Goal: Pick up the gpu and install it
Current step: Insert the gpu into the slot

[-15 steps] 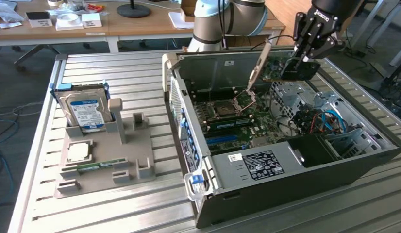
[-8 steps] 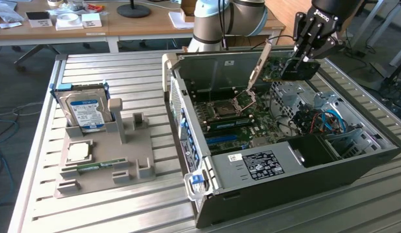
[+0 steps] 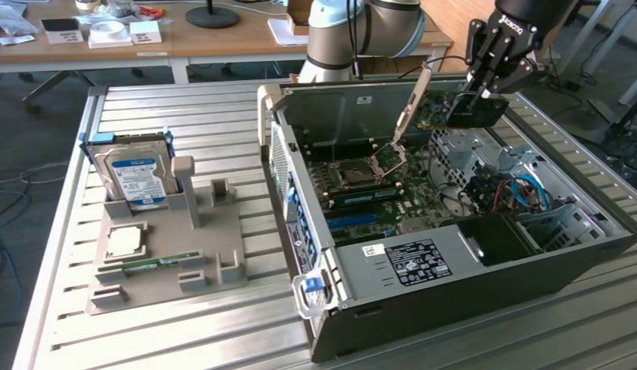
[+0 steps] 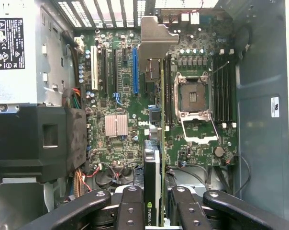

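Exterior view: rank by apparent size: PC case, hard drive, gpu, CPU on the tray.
1. PC case
2. hard drive and gpu: look alike, gpu seen at an angle, so unranked
3. CPU

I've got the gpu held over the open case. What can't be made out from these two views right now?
- Slot beneath the gpu: wrist view, the edge-on card and its metal bracket cover that strip of motherboard.
- The gpu's contact edge: wrist view, it faces away; exterior view, too small.
- Where the gripper pads touch: exterior view, the fingers' own bulk hides it.
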### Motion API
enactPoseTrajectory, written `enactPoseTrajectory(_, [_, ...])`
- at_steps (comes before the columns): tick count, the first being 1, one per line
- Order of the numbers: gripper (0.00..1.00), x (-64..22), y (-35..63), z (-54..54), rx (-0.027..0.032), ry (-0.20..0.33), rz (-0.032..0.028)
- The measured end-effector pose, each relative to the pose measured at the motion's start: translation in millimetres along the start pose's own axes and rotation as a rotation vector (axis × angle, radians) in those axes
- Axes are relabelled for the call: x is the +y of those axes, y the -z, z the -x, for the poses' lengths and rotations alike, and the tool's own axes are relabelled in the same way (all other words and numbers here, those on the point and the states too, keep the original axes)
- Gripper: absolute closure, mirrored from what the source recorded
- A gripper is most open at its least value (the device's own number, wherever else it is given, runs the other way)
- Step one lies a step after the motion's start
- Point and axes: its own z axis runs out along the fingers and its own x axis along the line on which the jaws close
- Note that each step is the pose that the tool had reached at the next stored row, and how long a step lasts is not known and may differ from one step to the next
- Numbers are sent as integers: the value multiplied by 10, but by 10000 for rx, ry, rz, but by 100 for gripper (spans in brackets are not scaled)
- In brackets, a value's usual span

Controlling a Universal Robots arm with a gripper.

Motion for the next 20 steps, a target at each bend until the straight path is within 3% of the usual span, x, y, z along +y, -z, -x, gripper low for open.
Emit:
enactPoseTrajectory(5, [73,1,-2,1,-1,7,-9])
enactPoseTrajectory(6, [73,3,-5,3,-4,9,-52])
enactPoseTrajectory(10, [73,26,-24,4,-18,23,-395])
enactPoseTrajectory(14, [73,58,-40,4,-28,32,-619])
enactPoseTrajectory(16, [73,73,-46,4,-32,34,-688])
enactPoseTrajectory(20, [73,75,-46,4,-30,35,-693])
